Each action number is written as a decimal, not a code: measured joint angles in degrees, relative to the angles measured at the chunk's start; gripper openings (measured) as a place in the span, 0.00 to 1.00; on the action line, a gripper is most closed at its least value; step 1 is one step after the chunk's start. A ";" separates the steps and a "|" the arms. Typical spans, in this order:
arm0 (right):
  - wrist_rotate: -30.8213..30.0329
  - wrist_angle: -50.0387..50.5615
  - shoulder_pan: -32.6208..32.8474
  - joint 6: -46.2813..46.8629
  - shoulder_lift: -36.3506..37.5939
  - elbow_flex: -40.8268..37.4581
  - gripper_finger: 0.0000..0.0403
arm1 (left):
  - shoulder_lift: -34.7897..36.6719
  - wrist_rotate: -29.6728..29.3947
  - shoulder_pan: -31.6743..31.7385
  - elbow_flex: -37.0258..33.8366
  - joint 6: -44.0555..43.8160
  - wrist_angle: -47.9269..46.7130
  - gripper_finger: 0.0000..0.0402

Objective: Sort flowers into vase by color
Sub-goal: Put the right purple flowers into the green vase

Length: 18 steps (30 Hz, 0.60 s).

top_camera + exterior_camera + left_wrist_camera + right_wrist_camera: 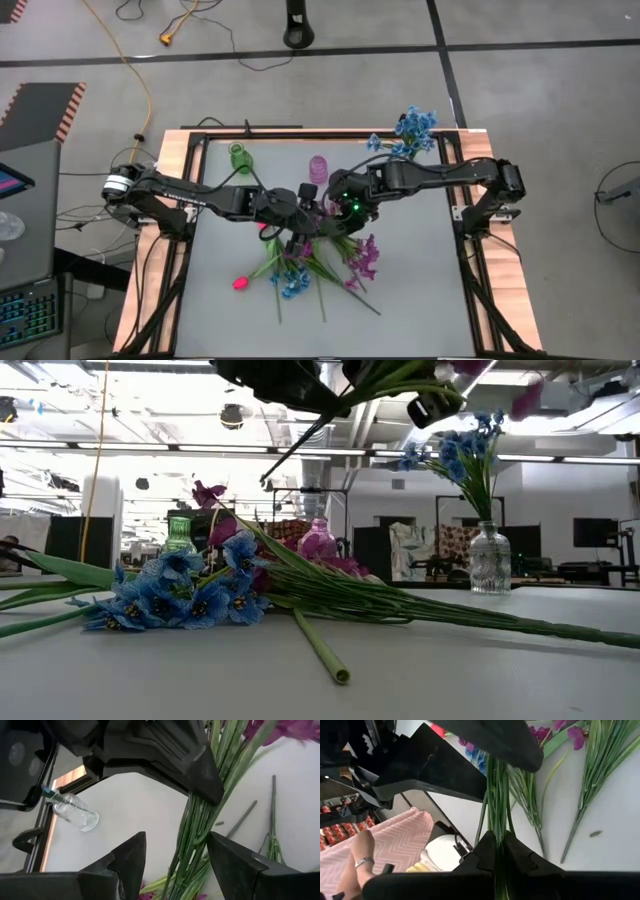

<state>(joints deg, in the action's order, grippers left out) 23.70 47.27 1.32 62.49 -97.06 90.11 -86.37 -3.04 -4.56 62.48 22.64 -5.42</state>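
Observation:
My right gripper (pixel 498 834) (pixel 335 205) is shut on a sprig of thin green stems (pixel 496 795) with purple blossoms (pixel 290 727), held high over the table's middle (pixel 400 380). My left gripper (pixel 176 836) (pixel 298 232) is open right beside it. Its fingers stand on either side of the same stems (pixel 192 835); I see no touch. Below them lies a pile of flowers (pixel 310 262): blue clusters (pixel 190 598), purple sprigs (pixel 362 255) and a pink-red bud (pixel 240 283). A clear vase (pixel 490 560) at the far right holds blue flowers (pixel 412 128). A green vase (pixel 238 157) and a pink vase (pixel 318 168) stand at the far side. My right gripper pinches the bundle of thin green stems (pixel 497 822) between its two fingers. The stems run on forward out of the fingers. In the low view the sprig hangs slanted, clear of the table, with its purple blossoms (pixel 470 368) uppermost.
Loose long stems (pixel 320 645) and leaves (pixel 345 285) spread across the table's middle and near side. A wooden frame (pixel 185 160) rims the table. Beyond the table, the right wrist view shows a person's hand (pixel 360 852) and a pink zigzag cloth (pixel 400 835).

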 joint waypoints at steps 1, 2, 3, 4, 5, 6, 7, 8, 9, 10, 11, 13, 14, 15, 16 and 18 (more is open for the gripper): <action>0.24 -0.07 -0.02 0.57 0.00 0.00 0.11 | 0.00 0.09 0.00 0.00 0.23 -0.04 0.49; 0.47 -0.30 -0.02 1.20 0.00 0.00 0.11 | 0.00 0.15 -0.02 0.00 0.23 -0.09 0.49; 0.51 -0.48 -0.02 1.90 0.00 0.00 0.11 | 0.00 0.15 0.00 0.00 0.21 -0.10 0.49; 0.53 -0.76 -0.02 2.69 0.00 0.00 0.11 | 0.00 0.15 0.00 0.00 0.21 -0.10 0.49; 0.56 -1.23 -0.02 3.71 0.00 0.00 0.11 | 0.00 0.15 0.00 0.00 0.21 -0.08 0.49; 0.57 -1.95 -0.04 4.87 0.00 0.00 0.11 | 0.00 0.15 0.00 0.00 0.21 -0.02 0.49; 0.57 -2.80 -0.04 5.95 0.00 0.00 0.11 | 0.00 0.15 0.00 0.00 0.19 0.02 0.49; 0.57 -3.61 -0.04 6.85 0.00 0.00 0.11 | 0.00 0.15 0.00 0.00 0.20 0.03 0.49; 0.57 -4.36 -0.04 7.44 0.00 0.00 0.11 | 0.00 0.15 0.00 0.00 0.19 0.03 0.49; 0.55 -4.98 -0.04 7.91 0.00 0.00 0.11 | 0.00 0.15 0.00 0.00 0.19 0.03 0.48; 0.55 -5.53 -0.04 8.05 0.00 0.00 0.11 | 0.00 0.15 0.00 0.00 0.19 0.03 0.48; 0.55 -6.82 -0.04 8.20 0.00 0.00 0.11 | 0.00 0.15 0.00 0.00 0.19 0.05 0.45; 0.54 -7.05 -0.04 8.20 0.00 0.00 0.11 | 0.00 0.13 0.00 0.00 0.19 0.05 0.44; 0.53 -7.04 -0.04 8.20 0.01 0.00 0.11 | 0.00 0.06 0.00 0.00 0.16 0.05 0.43; 0.51 -7.04 -0.04 8.20 0.02 0.00 0.11 | 0.00 -0.09 0.00 0.00 0.16 0.05 0.41; 0.45 -7.04 -0.06 8.20 0.02 0.00 0.11 | 0.00 -0.18 0.00 0.00 0.16 0.02 0.37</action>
<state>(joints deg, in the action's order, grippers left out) 24.15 40.23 1.26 70.69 -97.03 90.11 -86.37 -3.22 -4.56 62.48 22.81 -5.40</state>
